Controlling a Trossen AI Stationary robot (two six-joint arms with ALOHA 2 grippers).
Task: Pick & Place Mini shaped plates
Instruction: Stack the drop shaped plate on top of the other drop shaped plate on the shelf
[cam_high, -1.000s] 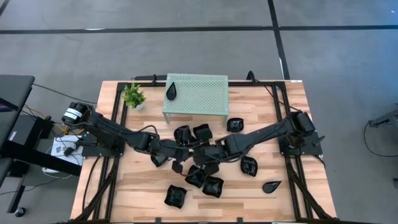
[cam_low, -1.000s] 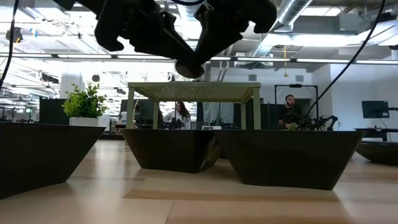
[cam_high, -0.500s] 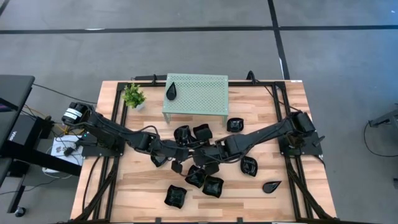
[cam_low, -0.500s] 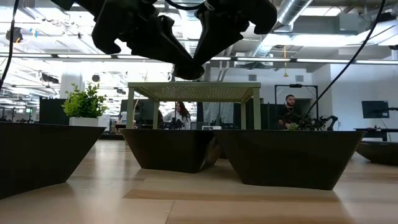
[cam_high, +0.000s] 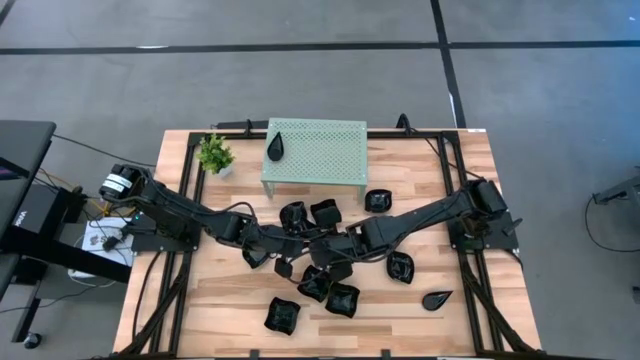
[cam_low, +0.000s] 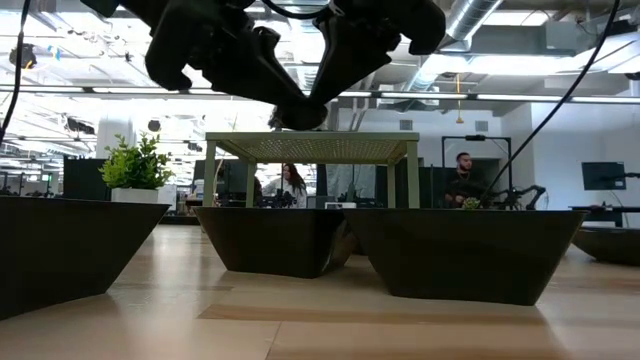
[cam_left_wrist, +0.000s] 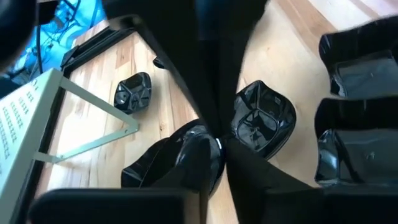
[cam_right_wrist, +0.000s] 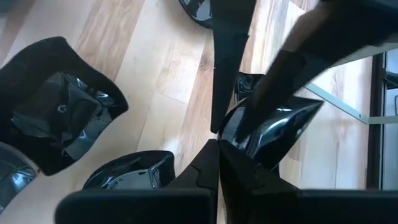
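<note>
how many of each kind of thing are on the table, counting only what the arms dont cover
teardrop black plates: 2
other black mini plates: 7 in plain sight, possibly more hidden
green mesh rack: 1
potted plant: 1
total: 11

A small potted plant (cam_high: 214, 154) stands beside the pale green mesh rack (cam_high: 315, 150)

Open-plan office lab: desks, monitor (cam_low: 605, 175), exposed ducts (cam_low: 480, 20).

Glossy black plastic plates (cam_high: 283, 315), pale wood table (cam_high: 224, 300)
</note>
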